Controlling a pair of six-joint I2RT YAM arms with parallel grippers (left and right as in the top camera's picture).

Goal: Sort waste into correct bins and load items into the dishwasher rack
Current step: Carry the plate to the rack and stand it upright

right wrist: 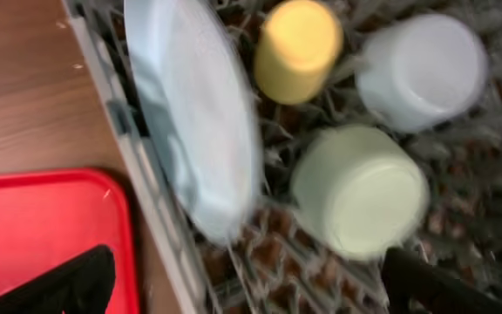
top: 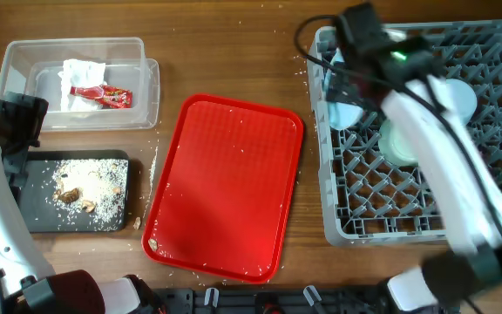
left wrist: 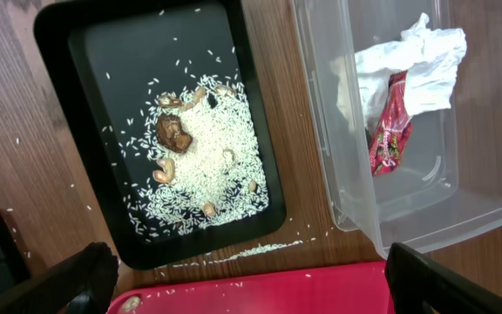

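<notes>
Dishwasher rack (top: 408,209): R side, runs past the frame edge, w/ a strip of bare wood between it and the red serving tray (top: 225,187) at centre. The rack holds:
- light blue plate (right wrist: 199,113), on edge by the wall nearest the red tray
- pale green bowl (right wrist: 360,192)
- light blue bowl (right wrist: 421,61)
- yellow cup (right wrist: 296,48)

Clear tub (top: 24,65), far L: napkin (left wrist: 417,61) and red wrapper (left wrist: 390,122).

Black tray (top: 33,214), just nearer: food scraps (left wrist: 199,166).

Right gripper (right wrist: 247,262), over the rack: spread wide, empty.

Left gripper (left wrist: 249,262), above the bins: likewise.
</notes>
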